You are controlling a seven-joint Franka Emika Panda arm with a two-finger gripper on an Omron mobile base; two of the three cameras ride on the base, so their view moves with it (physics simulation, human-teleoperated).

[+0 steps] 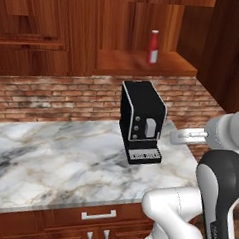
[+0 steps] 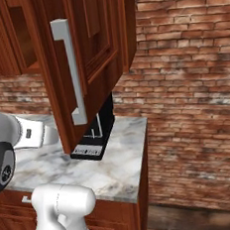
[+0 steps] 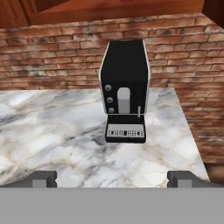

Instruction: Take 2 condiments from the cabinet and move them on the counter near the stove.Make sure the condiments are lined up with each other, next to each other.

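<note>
One condiment, a slim red bottle (image 1: 153,46) with a white cap, stands upright on the shelf of the open reddish-brown cabinet (image 1: 144,67), high above the counter (image 1: 49,157). My gripper (image 1: 174,138) hangs low over the counter's right end, to the right of a black machine and well below the shelf. In the hand view the gripper (image 3: 112,179) is open, its two dark fingertips (image 3: 43,178) far apart with nothing between them. It faces the marble counter (image 3: 52,127) and the brick wall. The stove is out of view.
A black boxy coffee machine (image 1: 141,120) (image 3: 124,87) stands on the counter under the shelf, straight ahead of the hand. A wood cabinet door with a long silver handle (image 2: 70,71) hangs close on the right base view's left. The counter ends at its right edge (image 3: 188,131).
</note>
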